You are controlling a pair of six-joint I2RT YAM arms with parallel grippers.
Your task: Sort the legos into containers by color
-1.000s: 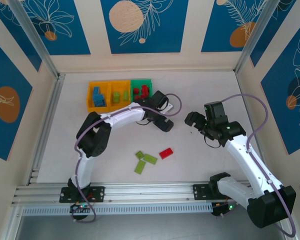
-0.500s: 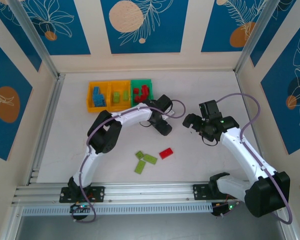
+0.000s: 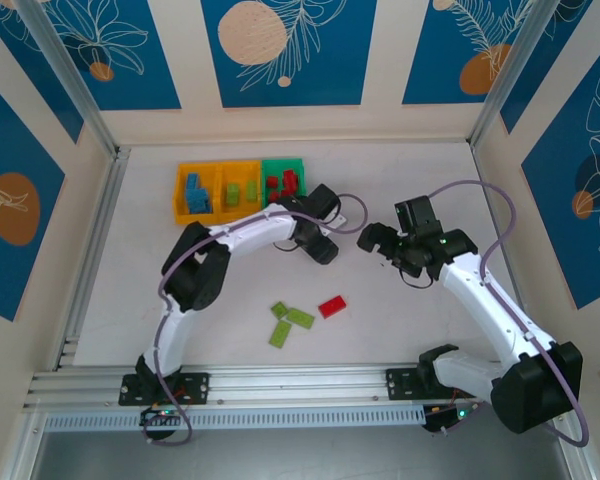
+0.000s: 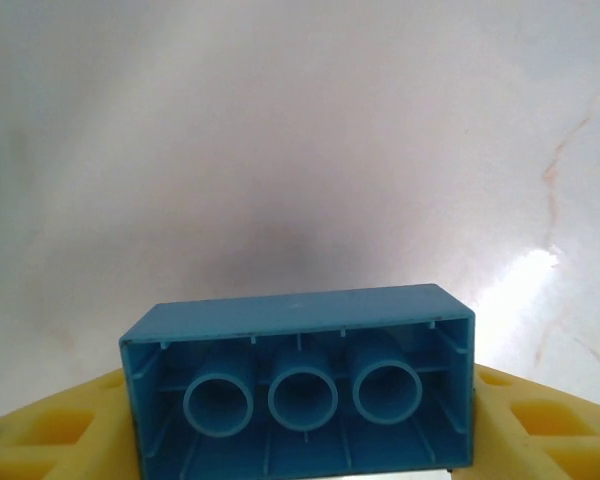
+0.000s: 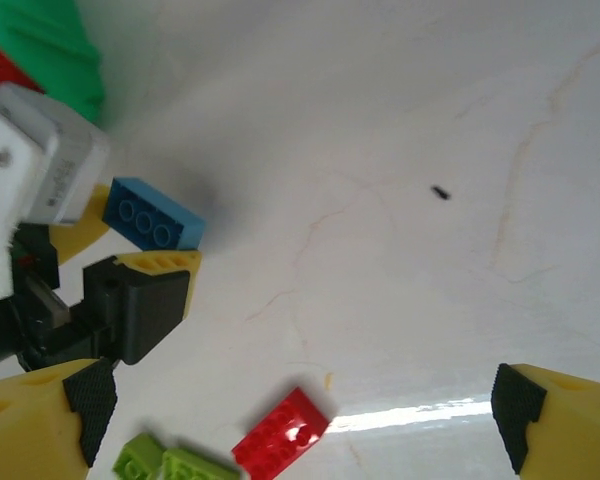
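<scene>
A blue lego (image 4: 298, 390) lies with its hollow underside toward the left wrist camera. My left gripper (image 4: 298, 445) is shut on it, a yellow finger (image 4: 40, 435) at each end. From the right wrist that same blue lego (image 5: 152, 213) sits low over the white table between the left fingers. From above, the left gripper (image 3: 322, 248) is right of the containers. My right gripper (image 3: 373, 240) stands open, with nothing between its fingers (image 5: 40, 425). A red lego (image 3: 331, 307) and three lime legos (image 3: 300, 319) lie loose in front.
Two orange-yellow containers (image 3: 180, 195) (image 3: 242, 165) and one green container (image 3: 283, 161) stand in a row at the back left, holding blue, lime and red bricks. The green container's corner (image 5: 50, 50) is near the left gripper. Cage walls enclose the table.
My right gripper has moved left toward the middle of the table. The left gripper has stayed beside the containers while its arm shifted a little.
</scene>
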